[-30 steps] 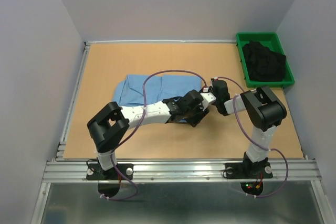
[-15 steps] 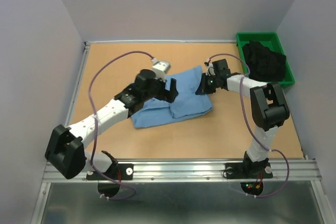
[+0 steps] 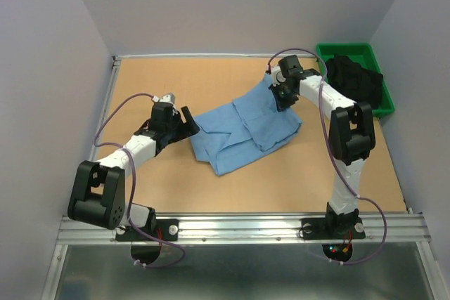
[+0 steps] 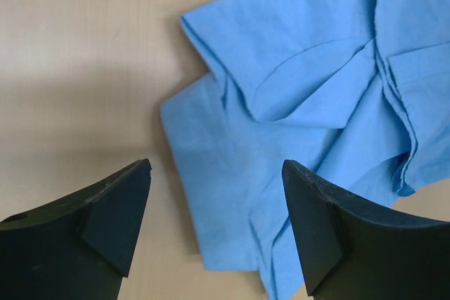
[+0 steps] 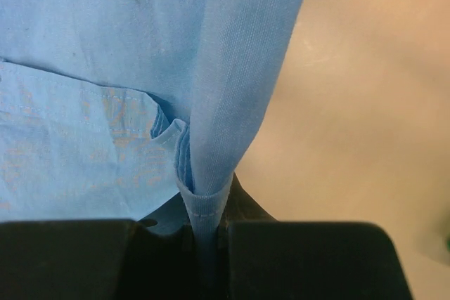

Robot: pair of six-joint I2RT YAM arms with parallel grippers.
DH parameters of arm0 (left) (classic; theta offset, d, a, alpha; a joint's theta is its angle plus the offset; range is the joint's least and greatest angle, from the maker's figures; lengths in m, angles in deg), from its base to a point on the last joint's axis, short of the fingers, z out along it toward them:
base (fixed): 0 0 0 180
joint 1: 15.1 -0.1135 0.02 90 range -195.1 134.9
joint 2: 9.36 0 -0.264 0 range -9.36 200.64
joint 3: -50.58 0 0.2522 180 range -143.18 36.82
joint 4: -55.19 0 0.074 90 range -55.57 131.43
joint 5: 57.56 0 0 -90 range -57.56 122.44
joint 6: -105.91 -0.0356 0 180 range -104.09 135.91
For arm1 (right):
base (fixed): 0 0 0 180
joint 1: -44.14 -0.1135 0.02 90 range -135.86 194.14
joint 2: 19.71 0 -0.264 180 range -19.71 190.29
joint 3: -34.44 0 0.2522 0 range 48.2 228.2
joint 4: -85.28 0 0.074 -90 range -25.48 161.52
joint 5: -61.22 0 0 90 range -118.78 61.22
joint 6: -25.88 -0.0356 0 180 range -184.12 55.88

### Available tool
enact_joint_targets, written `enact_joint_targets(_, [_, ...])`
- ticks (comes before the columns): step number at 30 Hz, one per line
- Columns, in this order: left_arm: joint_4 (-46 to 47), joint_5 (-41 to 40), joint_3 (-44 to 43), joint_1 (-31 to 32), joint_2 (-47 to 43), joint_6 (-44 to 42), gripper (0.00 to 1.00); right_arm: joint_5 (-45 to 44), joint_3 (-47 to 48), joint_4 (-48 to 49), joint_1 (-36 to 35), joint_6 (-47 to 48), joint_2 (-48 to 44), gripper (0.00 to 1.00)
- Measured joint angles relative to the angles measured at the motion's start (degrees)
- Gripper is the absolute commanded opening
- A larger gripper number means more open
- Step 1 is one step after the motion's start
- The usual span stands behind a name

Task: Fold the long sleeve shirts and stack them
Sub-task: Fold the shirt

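A light blue long sleeve shirt (image 3: pixel 246 128) lies rumpled and partly folded in the middle of the table, also seen in the left wrist view as the shirt (image 4: pixel 309 103). My right gripper (image 3: pixel 281 93) is shut on the shirt's far right edge, and a fold of blue cloth (image 5: pixel 211 194) is pinched between its jaws. My left gripper (image 3: pixel 188 123) stands open just left of the shirt's left corner, nothing between its fingertips (image 4: pixel 119 201). In its wrist view the left gripper (image 4: pixel 218 226) hovers over the cloth's near corner.
A green bin (image 3: pixel 380 107) holding a dark garment (image 3: pixel 355 79) sits at the back right, close to my right arm. A metal rail (image 3: pixel 239 226) runs along the table's near edge. Bare wood table (image 3: pixel 155 75) surrounds the shirt.
The left gripper let go of the shirt, opened and drew back to the left. The right gripper carried its edge of the shirt toward the back right, dragging the cloth along.
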Motion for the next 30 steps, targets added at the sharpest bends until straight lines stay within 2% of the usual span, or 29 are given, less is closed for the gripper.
enact_joint_targets(16, [4.66,9.64,1.36,-0.83,10.25,5.90,0.62,-17.92,8.57,-4.11,-4.28,7.87,0.44,0.04])
enact_joint_targets(26, [9.33,13.42,1.33,-0.39,13.25,8.83,0.54,-23.67,9.03,-4.22,-6.40,9.31,0.70,0.05])
enact_joint_targets(28, [10.10,13.66,1.33,0.15,13.66,9.44,0.48,-24.65,9.03,-4.22,-6.75,9.33,0.83,0.06])
enact_joint_targets(29, [10.32,13.68,1.33,0.31,13.81,9.60,0.38,-25.03,9.03,-4.22,-6.88,9.31,0.92,0.06])
enact_joint_targets(30, [10.60,13.77,1.33,0.55,14.08,10.01,0.36,-25.73,9.03,-4.20,-7.17,9.31,1.05,0.06])
